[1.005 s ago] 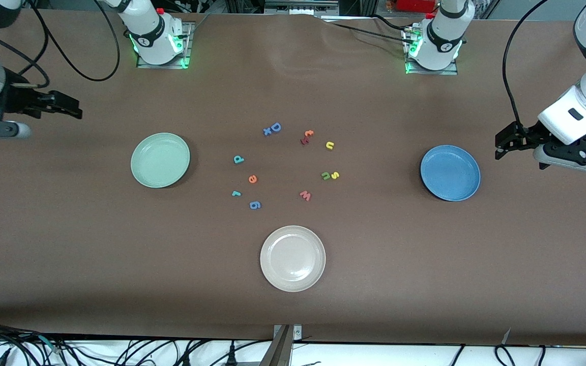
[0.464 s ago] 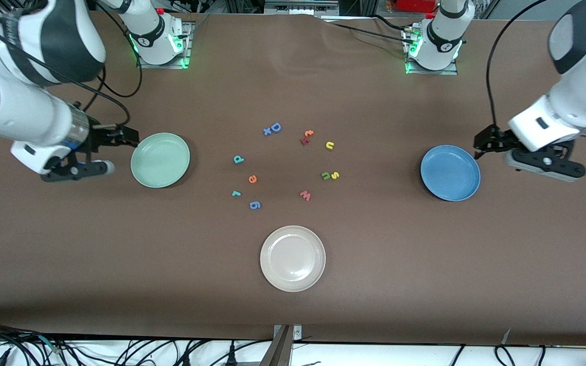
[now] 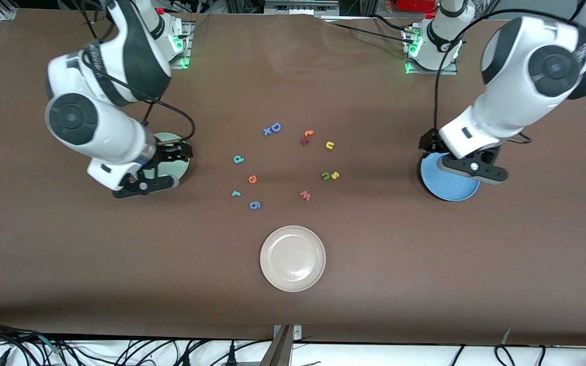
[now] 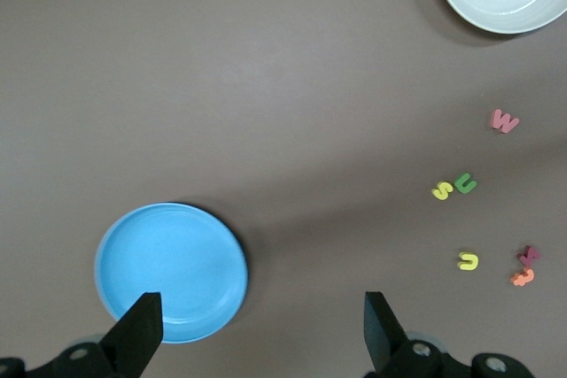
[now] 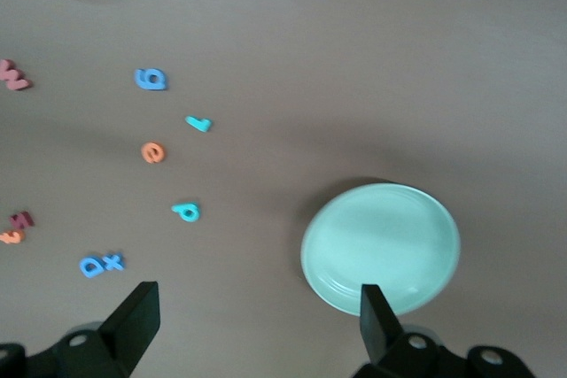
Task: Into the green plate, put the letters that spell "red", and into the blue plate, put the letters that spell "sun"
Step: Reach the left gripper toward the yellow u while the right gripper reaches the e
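Observation:
The teal "d" (image 3: pixel 238 159), orange "e" (image 3: pixel 253 179) and teal "r" (image 3: pixel 236 193) lie loose on the table beside the green plate (image 3: pixel 170 138), which my right arm partly covers. My right gripper (image 3: pixel 183 152) hangs open and empty over that plate's edge; the right wrist view shows the green plate (image 5: pixel 381 248) whole. The yellow "u" (image 3: pixel 329 146), yellow "s" (image 3: pixel 335 175) and dark green "n" (image 3: pixel 326 176) lie toward the blue plate (image 3: pixel 448 192). My left gripper (image 3: pixel 425 145) hangs open and empty over the blue plate's (image 4: pixel 171 272) rim.
A cream plate (image 3: pixel 293 258) sits nearer the front camera than the letters. Other letters lie among them: a blue "6" (image 3: pixel 255 205), a blue "D" (image 3: pixel 275 127) with a small "x", an orange and dark red pair (image 3: pixel 306 137), a pinkish "w" (image 3: pixel 305 195).
Both arms have swung in from the table's ends, the right one to over the green plate and the left one to over the blue plate. The letters and plates have not moved.

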Controlling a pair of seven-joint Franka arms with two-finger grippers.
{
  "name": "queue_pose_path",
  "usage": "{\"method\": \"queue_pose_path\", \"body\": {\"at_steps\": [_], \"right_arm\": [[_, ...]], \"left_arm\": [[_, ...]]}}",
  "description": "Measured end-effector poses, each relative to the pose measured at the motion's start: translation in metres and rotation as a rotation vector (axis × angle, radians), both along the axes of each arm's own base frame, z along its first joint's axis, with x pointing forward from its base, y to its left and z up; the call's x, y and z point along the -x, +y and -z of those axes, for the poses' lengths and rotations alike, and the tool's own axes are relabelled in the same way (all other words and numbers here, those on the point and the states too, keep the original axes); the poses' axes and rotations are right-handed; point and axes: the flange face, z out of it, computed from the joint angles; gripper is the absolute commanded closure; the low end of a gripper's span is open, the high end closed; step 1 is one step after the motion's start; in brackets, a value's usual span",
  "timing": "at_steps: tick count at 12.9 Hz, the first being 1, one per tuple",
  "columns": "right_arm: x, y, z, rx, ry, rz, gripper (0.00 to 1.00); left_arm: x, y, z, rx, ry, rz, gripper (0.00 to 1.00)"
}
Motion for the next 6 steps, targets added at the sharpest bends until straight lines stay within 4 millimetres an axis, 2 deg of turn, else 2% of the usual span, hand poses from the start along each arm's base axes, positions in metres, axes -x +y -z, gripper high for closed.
{"method": "queue_pose_path", "body": {"at_steps": [4, 6], "right_arm": [[0.009, 0.07, 0.066, -0.018, -0.093, 0.012, 0.01], [0.024, 0.095, 0.102, -0.025, -0.127, 0.052, 0.03]], "left_arm": [[-0.003, -0.032, 0.071, 0.002, 0.045, -0.037, 0.01], [0.002, -0.063, 0.099, -0.001, 0.061, -0.051, 0.01]]}}
